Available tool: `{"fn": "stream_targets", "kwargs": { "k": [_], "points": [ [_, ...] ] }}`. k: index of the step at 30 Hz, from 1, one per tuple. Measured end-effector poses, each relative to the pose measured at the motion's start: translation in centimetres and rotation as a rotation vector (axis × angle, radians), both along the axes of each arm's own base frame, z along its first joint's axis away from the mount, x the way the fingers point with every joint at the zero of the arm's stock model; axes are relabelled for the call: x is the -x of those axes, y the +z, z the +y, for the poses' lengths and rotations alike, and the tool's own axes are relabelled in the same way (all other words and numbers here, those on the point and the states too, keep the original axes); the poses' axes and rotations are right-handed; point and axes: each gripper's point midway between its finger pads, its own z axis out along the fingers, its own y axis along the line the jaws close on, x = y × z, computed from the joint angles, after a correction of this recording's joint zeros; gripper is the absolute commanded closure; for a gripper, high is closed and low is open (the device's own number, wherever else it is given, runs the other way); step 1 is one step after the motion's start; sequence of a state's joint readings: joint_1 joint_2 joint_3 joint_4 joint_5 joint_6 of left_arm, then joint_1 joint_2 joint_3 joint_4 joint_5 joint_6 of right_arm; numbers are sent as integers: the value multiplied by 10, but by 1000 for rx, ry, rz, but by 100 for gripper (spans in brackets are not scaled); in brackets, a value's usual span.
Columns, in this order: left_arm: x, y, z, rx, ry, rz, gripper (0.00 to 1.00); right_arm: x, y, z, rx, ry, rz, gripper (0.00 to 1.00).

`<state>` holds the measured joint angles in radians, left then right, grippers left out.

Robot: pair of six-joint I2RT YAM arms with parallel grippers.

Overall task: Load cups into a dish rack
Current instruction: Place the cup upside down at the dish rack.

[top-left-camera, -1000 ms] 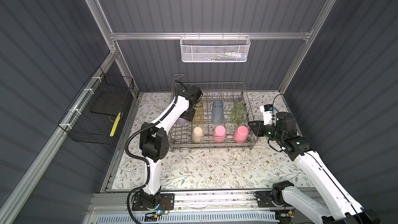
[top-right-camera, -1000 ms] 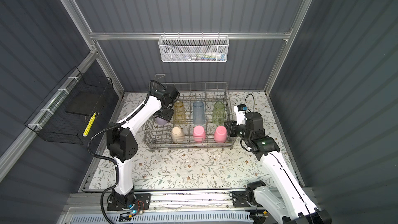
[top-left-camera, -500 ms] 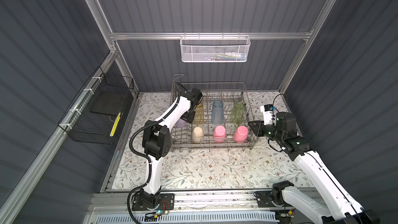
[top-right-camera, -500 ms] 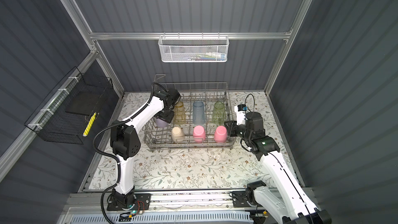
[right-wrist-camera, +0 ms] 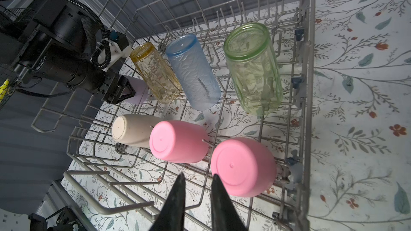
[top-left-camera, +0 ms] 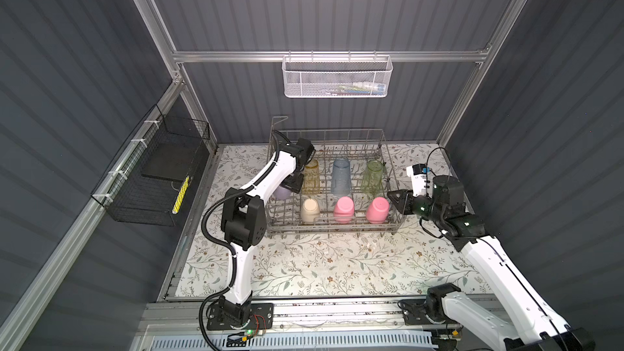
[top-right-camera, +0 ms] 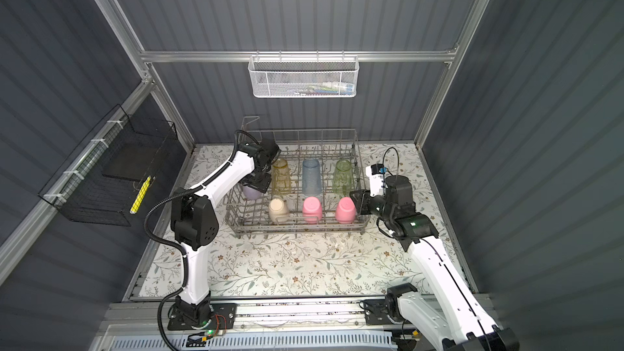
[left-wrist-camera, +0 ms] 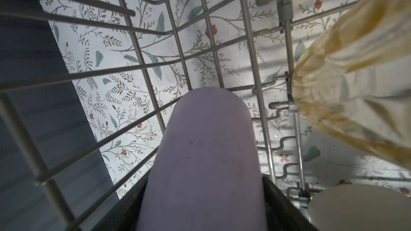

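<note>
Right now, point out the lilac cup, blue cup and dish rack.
lilac cup (left-wrist-camera: 200, 152): left wrist view, side wall.
blue cup (right-wrist-camera: 193, 72): right wrist view, side wall.
dish rack (right-wrist-camera: 309, 118): right wrist view, side rail.

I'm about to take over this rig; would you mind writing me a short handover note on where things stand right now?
Left end effector: shut on the lilac cup, low inside the dish rack beside the amber cup; not yet released.
Right end effector: empty, jaws slightly apart, at the rack's edge by the end pink cup.
Done: six cups racked: amber cup, blue cup, green cup in the far row; beige cup, middle pink cup, end pink cup nearer.
Left: release the lilac cup, pull both arms clear. I see no cups outside the rack.
</note>
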<state>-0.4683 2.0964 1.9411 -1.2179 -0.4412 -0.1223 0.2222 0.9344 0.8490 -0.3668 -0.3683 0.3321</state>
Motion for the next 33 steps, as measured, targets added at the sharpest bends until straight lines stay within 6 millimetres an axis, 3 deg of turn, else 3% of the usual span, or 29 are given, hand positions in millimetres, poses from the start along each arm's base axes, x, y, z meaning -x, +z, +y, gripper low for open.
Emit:
{"fn": "stream_targets", "kwargs": {
  "k": [8,11,33],
  "points": [
    [0,-8,4,37,12,18,26,-1,-4,3,-5,12,17,77],
    [0,-7,2,69,11,16,35,-1,-6,4,-8,17,25,77],
    [-3,-7,1,128,8,53,32,-2,-7,7,-22,30,32,77]
  ]
}}
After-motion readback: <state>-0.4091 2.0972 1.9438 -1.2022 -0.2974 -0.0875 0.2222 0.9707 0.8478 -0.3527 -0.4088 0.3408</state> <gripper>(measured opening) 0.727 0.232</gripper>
